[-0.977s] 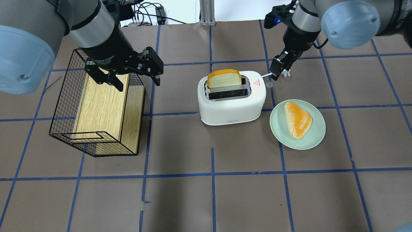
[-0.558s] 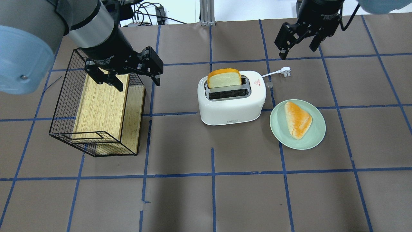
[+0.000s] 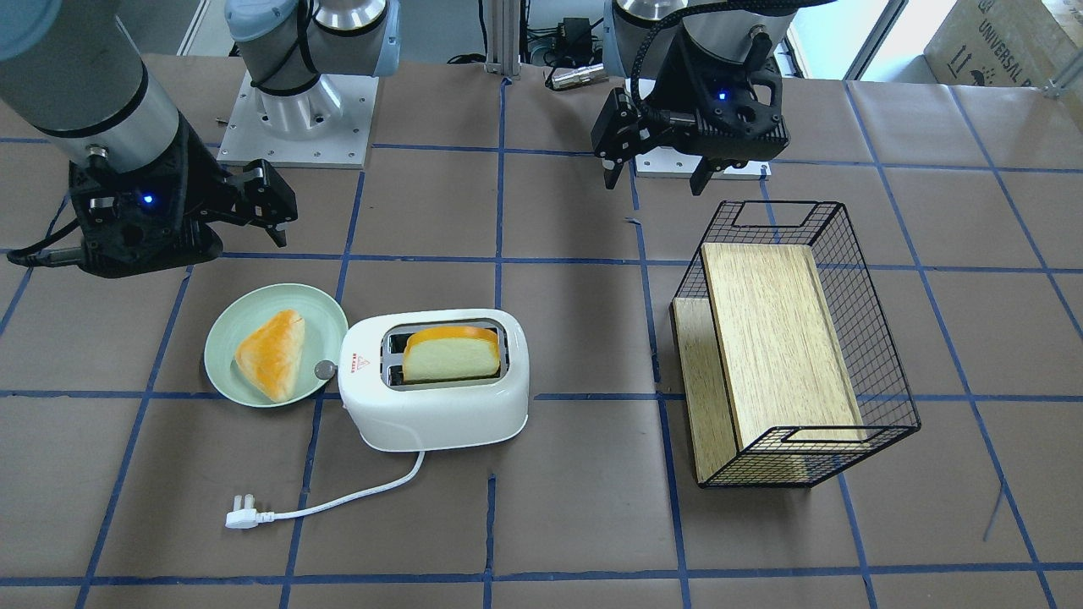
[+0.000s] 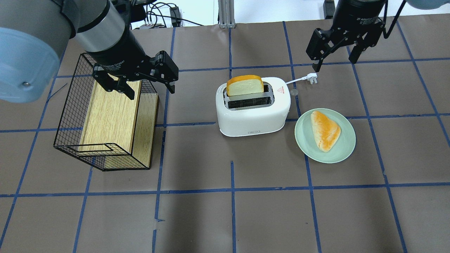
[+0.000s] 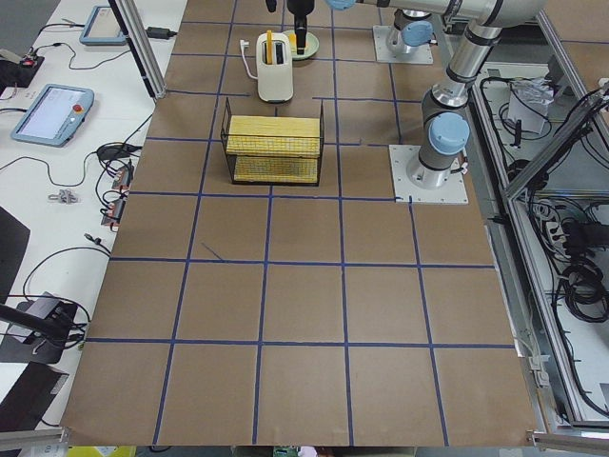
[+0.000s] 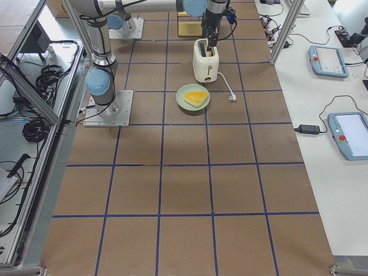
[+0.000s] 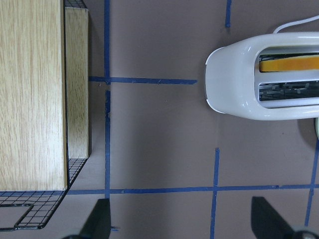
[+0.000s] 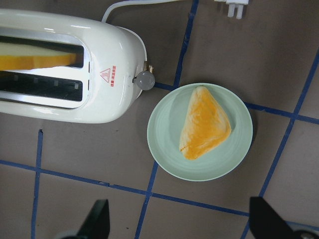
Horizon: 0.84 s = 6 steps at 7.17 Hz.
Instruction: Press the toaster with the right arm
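The white toaster [image 4: 253,112] stands mid-table with a slice of bread [image 4: 245,85] sticking up from its far slot. Its silver lever knob [image 4: 294,92] sits high on the end facing the plate, and also shows in the right wrist view [image 8: 145,79]. My right gripper [image 4: 335,58] is open and empty, raised above the table beyond the white plug [image 4: 311,78], apart from the toaster. In the right wrist view the right gripper [image 8: 180,224] looks down on the knob and plate. My left gripper [image 4: 149,84] is open and empty over the basket's far corner.
A pale green plate [image 4: 302,140] with a triangular pastry [image 4: 325,130] lies right of the toaster, close to the knob. A black wire basket [image 4: 70,116] holding a wooden block [image 4: 109,116] stands at the left. The toaster's cord runs back to the plug.
My right gripper has risen from beside the lever knob, moved back and to the right, and its fingers have spread apart. The bread still stands up. The left arm has not moved.
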Each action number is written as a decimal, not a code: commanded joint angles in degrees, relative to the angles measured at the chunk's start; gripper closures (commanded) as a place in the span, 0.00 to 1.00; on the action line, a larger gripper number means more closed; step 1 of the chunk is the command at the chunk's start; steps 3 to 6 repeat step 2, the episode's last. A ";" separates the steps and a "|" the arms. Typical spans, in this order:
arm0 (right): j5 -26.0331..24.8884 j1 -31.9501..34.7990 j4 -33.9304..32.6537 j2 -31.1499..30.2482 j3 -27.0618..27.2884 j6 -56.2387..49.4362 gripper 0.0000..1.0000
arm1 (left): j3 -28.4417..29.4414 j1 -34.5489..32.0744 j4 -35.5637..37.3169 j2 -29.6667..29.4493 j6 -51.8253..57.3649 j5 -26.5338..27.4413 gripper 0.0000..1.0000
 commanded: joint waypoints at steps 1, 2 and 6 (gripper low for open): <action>-3.01 -0.04 -1.34 -0.25 2.67 -0.06 0.00 | 0.00 -0.04 0.00 0.00 0.00 0.01 0.00; -3.20 -0.04 -1.35 -0.25 2.76 -0.06 0.00 | 0.00 0.04 0.00 0.00 0.00 0.01 0.00; -3.20 -0.04 -1.35 -0.25 2.76 -0.06 0.00 | 0.00 0.04 0.00 0.00 0.00 0.01 0.00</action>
